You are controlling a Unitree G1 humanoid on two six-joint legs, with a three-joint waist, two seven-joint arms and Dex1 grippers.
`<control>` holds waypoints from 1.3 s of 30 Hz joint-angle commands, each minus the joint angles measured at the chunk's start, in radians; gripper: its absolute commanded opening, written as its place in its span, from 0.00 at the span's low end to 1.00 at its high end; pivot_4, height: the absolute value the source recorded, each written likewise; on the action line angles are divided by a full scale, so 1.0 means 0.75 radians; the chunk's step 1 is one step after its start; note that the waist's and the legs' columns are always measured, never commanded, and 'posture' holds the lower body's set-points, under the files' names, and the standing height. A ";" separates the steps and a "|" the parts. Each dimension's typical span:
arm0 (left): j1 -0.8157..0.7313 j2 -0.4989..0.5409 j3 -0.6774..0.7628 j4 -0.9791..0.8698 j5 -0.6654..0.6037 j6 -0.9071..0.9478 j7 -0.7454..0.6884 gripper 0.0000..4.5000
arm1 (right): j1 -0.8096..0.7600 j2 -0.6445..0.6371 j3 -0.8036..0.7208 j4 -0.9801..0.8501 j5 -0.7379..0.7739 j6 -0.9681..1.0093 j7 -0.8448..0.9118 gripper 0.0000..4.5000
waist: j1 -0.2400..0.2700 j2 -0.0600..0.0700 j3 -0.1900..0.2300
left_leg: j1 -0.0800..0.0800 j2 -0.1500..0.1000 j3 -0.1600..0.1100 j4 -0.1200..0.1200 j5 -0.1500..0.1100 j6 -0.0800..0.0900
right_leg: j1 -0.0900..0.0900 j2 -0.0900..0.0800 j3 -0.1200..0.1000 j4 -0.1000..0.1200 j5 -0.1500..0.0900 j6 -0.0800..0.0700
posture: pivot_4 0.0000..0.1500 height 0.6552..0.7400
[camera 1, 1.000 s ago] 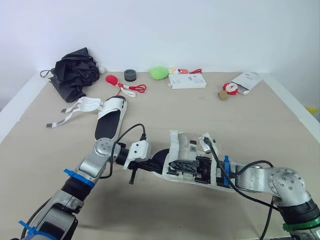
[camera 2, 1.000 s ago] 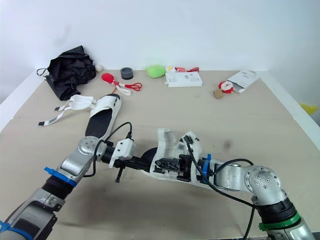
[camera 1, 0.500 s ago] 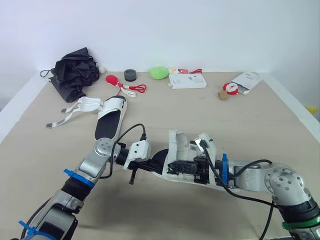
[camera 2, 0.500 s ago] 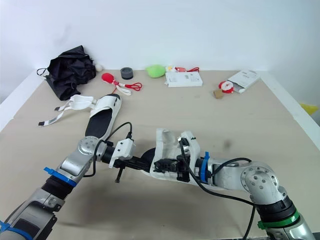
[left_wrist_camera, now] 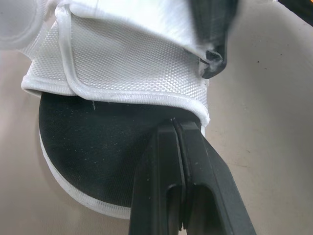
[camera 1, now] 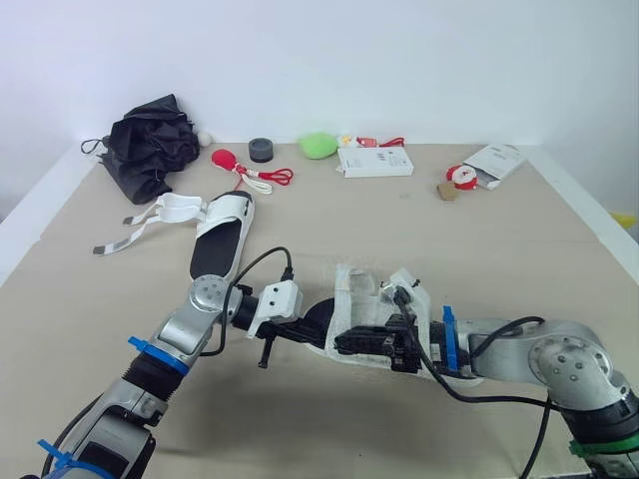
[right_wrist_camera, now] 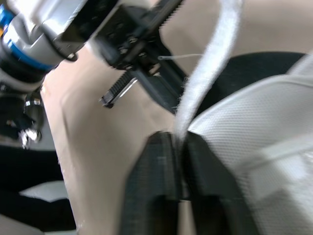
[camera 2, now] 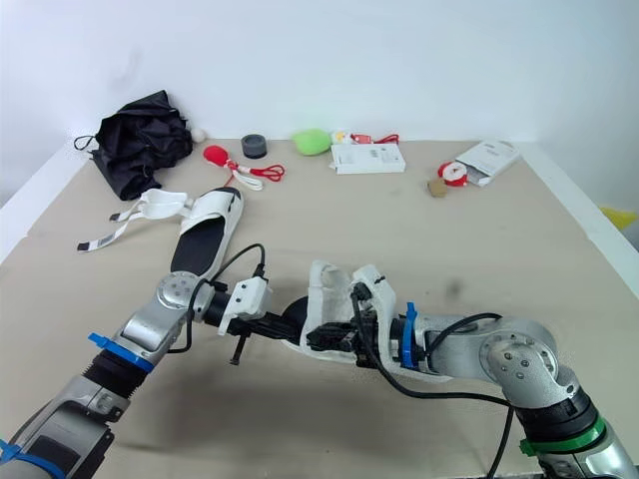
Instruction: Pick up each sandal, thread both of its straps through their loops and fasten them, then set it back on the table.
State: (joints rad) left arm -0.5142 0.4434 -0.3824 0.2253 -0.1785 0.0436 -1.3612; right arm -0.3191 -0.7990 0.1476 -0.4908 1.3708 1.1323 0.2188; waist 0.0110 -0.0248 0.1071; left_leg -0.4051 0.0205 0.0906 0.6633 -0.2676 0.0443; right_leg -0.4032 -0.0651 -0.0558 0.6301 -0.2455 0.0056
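- Left gripper (left_wrist_camera: 176,128): fingers pressed together, the tips pinching the near sandal (camera 1: 364,299) where its white mesh upper meets the black footbed (left_wrist_camera: 93,142), at the sandal's left end.
- Right gripper (right_wrist_camera: 178,139): fingers closed on a white strap (right_wrist_camera: 210,63) of the same sandal; the strap rises from between the fingertips. In the head views this gripper lies against the front side of the sandal's upper.
- Near sandal: located at the centre of the table (camera 1: 399,230), between the two grippers, with its upper raised and rumpled.
- Second sandal (camera 1: 222,239): lies flat on the table farther back and to the left, well apart from both grippers. Its straps (camera 1: 150,215) are unfastened and spread out to its left.
- Far edge of the table, left to right: black umbrella (camera 1: 150,150), red bulb with a cord (camera 1: 224,158), black round item (camera 1: 261,150), green object (camera 1: 318,146), white box (camera 1: 373,161), white packet (camera 1: 494,162).
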 commanded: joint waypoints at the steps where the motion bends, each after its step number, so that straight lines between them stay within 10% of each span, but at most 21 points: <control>1: 0.058 0.049 -0.058 0.092 0.087 0.054 -0.002 0.00 | 0.009 -0.018 0.023 0.038 -0.048 0.088 0.011 0.53 | 0.000 0.000 0.000 | 0.000 0.000 0.000 0.000 0.000 0.000 | 0.000 0.000 0.000 0.000 0.000 0.000 | 1.00 1.00; 6: 0.058 0.047 -0.059 0.091 0.085 0.055 -0.001 0.00 | -0.036 -0.004 -0.085 0.112 0.110 0.093 0.042 0.99 | 0.000 0.000 0.000 | 0.000 0.000 0.000 0.000 0.000 0.000 | 0.000 -0.001 -0.001 0.000 0.000 0.000 | 1.00 1.00; 16: 0.060 0.039 -0.061 0.096 0.087 0.051 -0.004 0.00 | -0.209 0.006 -0.236 0.311 0.479 0.043 -0.123 0.99 | -0.001 0.006 0.006 | 0.000 0.000 0.000 0.001 0.001 0.000 | -0.001 -0.002 0.000 0.000 0.002 -0.002 | 1.00 1.00; 34: 0.046 0.032 -0.065 0.107 0.092 0.046 -0.004 0.00 | -0.305 0.121 -0.100 0.367 0.328 0.140 -0.224 0.99 | -0.002 0.006 0.006 | -0.001 0.000 0.001 0.001 0.001 0.000 | -0.001 -0.002 -0.001 0.000 0.002 -0.002 | 1.00 1.00; 39: 0.060 0.037 -0.068 0.093 0.093 0.050 -0.001 0.00 | -0.322 0.156 -0.117 0.374 0.233 0.138 -0.189 0.50 | -0.002 0.006 0.006 | -0.002 0.000 0.001 0.001 0.001 0.000 | -0.002 -0.002 -0.001 0.000 0.002 -0.002 | 1.00 1.00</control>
State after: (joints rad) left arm -0.5160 0.4459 -0.3755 0.2266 -0.1798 0.0445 -1.3614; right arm -0.5396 -0.6848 0.0821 -0.1953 1.5523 1.2368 0.0590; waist 0.0098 -0.0201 0.1118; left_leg -0.4063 0.0205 0.0911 0.6640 -0.2669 0.0443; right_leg -0.4044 -0.0662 -0.0565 0.6305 -0.2437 0.0041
